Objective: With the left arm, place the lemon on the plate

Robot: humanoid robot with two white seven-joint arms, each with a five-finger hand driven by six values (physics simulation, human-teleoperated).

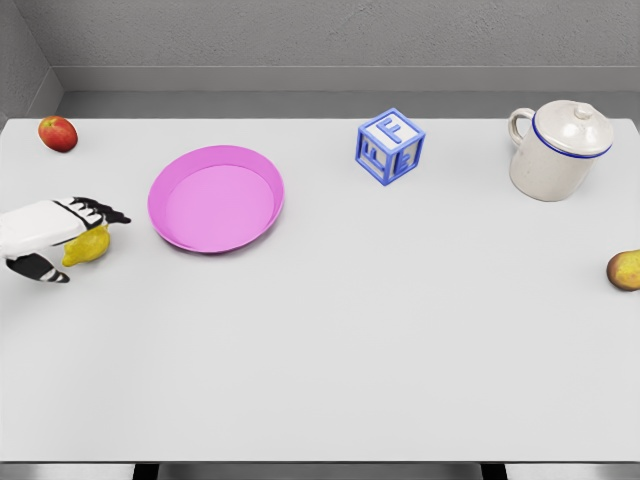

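The yellow lemon (88,246) lies at the table's left side, partly covered by my left hand (62,238), whose white palm and black-tipped fingers curl over and around it. Whether the lemon is lifted off the table I cannot tell. The pink plate (262,165) sits to the right of the hand, a short gap away, with nothing on it. My right arm does not show.
A red apple (58,133) rests at the far left corner. A blue letter block (390,146) stands behind the plate to the right, a white lidded pot (557,150) at the far right, and a brownish fruit (626,270) at the right edge.
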